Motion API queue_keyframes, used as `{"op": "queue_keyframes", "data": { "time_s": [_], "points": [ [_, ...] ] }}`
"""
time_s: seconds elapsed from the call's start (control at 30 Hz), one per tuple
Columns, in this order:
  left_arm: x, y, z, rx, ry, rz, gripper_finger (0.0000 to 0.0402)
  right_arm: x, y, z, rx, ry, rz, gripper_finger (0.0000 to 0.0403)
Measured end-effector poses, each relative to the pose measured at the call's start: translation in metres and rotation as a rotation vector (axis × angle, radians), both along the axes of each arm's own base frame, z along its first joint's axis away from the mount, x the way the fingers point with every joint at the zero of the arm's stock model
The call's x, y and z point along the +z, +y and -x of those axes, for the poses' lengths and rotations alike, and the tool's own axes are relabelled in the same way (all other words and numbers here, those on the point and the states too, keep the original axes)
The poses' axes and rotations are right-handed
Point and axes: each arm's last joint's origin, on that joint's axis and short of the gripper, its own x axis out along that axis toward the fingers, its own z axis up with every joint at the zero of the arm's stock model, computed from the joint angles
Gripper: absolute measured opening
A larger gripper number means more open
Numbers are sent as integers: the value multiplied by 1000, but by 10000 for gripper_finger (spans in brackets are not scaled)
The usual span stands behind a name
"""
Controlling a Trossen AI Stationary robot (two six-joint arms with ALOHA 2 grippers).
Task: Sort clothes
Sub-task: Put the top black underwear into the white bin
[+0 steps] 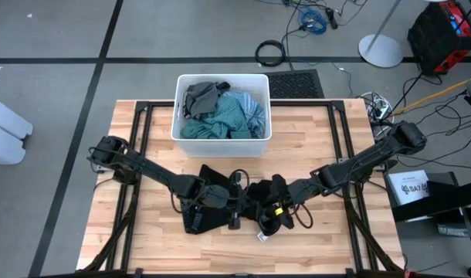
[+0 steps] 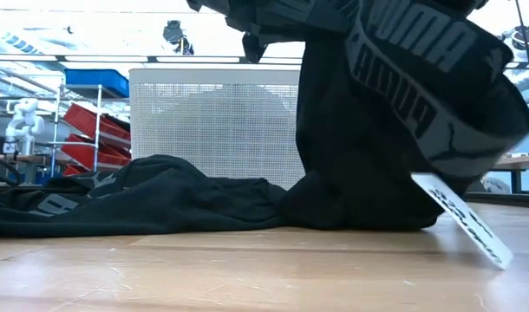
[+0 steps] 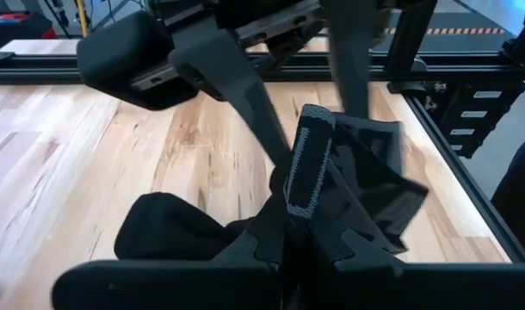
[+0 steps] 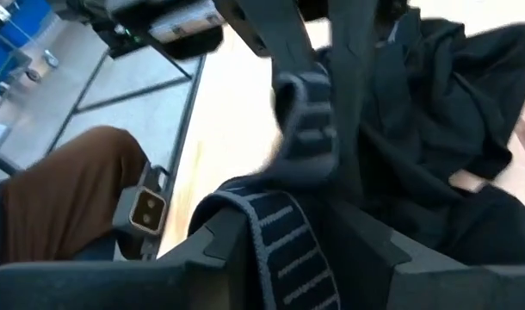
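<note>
The black garment lies on the near half of the wooden table, between my two arms, with part of it spread flat toward my left and part lifted off the boards. In the low view the raised part hangs as a dark fold with a grey lettered waistband curving across it, and a white label juts out at its lower edge, tilted toward the table.

My left gripper holds the garment's left part up off the table, jaws narrow and clamped on the black fabric; the left wrist view shows a grey-edged band rising just ahead of my fingers. My right gripper is at the garment's right part with the striped waistband draped between its fingers; whether those jaws grip the cloth or stand slack around it, I cannot tell.

Behind the garment, at the far middle of the table, stands the white bin. Inside lie teal clothes and a dark grey piece toward its far left corner. In the low view the bin's perforated wall fills the background directly behind the black cloth.

The right wrist view shows a brown-clad leg of a person beyond the table edge, beside the metal frame.
</note>
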Motion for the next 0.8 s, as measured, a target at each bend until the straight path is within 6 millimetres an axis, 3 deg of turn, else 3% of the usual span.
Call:
{"op": "queue_keyframes", "data": {
  "time_s": [0.57,0.8],
  "points": [
    [1,1,0,19,-8,-4,10,0,-2,-2,-85,-21,26,126],
    [5,-2,-2,-55,-44,31,8,-14,1,-11,-76,-13,96,126]
  ]
}}
